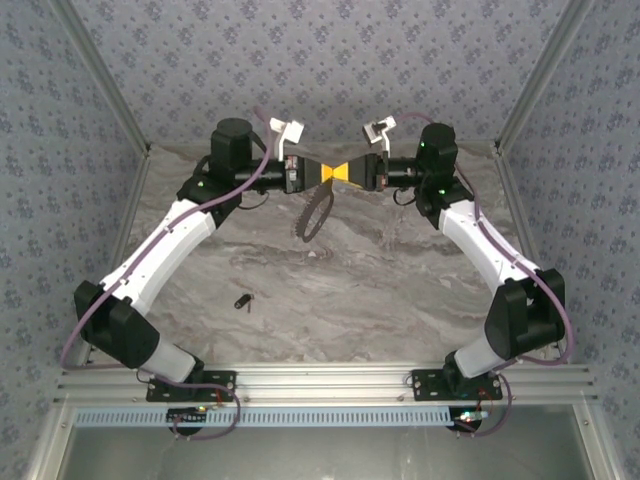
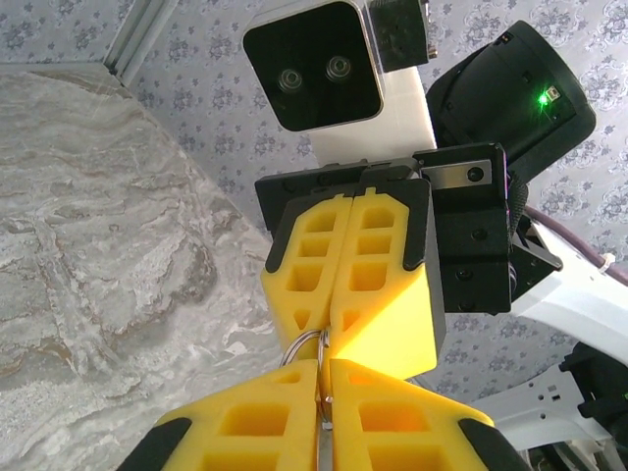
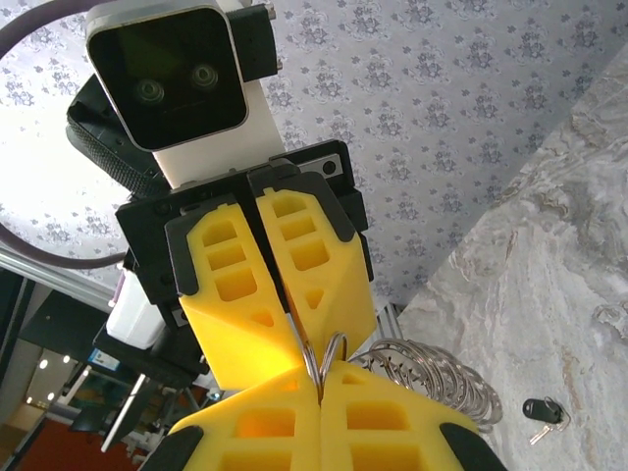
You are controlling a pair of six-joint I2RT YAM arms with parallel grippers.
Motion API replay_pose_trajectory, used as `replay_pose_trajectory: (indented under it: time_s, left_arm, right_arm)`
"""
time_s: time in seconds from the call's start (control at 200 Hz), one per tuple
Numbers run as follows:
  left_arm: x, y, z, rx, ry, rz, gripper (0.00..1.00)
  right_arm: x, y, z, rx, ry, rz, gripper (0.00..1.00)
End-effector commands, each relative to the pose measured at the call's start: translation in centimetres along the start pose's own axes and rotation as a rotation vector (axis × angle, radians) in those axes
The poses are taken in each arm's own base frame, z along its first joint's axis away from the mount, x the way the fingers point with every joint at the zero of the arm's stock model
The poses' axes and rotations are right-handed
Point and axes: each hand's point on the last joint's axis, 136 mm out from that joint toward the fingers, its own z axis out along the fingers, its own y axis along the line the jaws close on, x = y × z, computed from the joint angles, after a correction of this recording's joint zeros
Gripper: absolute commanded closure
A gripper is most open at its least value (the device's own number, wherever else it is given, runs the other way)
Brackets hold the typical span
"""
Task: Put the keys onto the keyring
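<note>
The marble-patterned table (image 1: 400,290) is bare apart from the task's pieces. Over its far middle the two arms meet tip to tip. The left gripper (image 1: 333,172) and right gripper (image 1: 348,172) each have their yellow fingers pressed together, and both pinch the top of the keyring (image 1: 314,215). Its grey coiled loop hangs below them, clear of the table. The small dark key (image 1: 243,300) lies alone on the near-left part of the table, well apart from the ring. As I judge it, the ring is only held ready. Picking up the key and threading it on are not yet done.
</note>
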Motion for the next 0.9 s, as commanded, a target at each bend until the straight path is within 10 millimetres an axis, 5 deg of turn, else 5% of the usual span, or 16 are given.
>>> replay_pose_trajectory:
  time_s: [0.0,0.085,0.22,0.4,0.605,0.749,0.894]
  left_arm:
    - [0.4,-3.4,1.3,0.119,0.040,0.058,0.83]
    - [0.3,-3.1,1.4,0.103,0.037,0.059,0.75]
    - [-0.1,-2.9,1.5,0.090,0.024,0.069,0.75]
    - [-0.3,-2.9,1.8,0.101,0.019,0.074,1.00]
    - [-0.5,-2.9,1.4,0.081,-0.018,0.103,1.00]
    - [-1.4,-3.3,0.1,0.043,-0.118,0.163,1.00]
    - [-2.3,-4.3,-1.2,0.021,-0.185,0.225,1.00]
  right_arm:
    - [-0.7,1.1,0.8,-0.028,0.002,-0.038,1.00]
    - [-0.8,1.0,0.7,-0.027,0.002,-0.036,1.00]
    - [-0.8,1.1,0.6,-0.031,0.010,-0.035,1.00]
    - [-0.9,1.1,0.7,-0.031,0.007,-0.034,1.00]
    - [-1.8,1.1,0.1,-0.026,-0.024,-0.031,1.00]
    - [-3.6,1.6,-2.1,-0.023,-0.116,-0.038,0.72]
    - [-5.5,2.9,-5.2,-0.021,-0.232,-0.056,0.63]
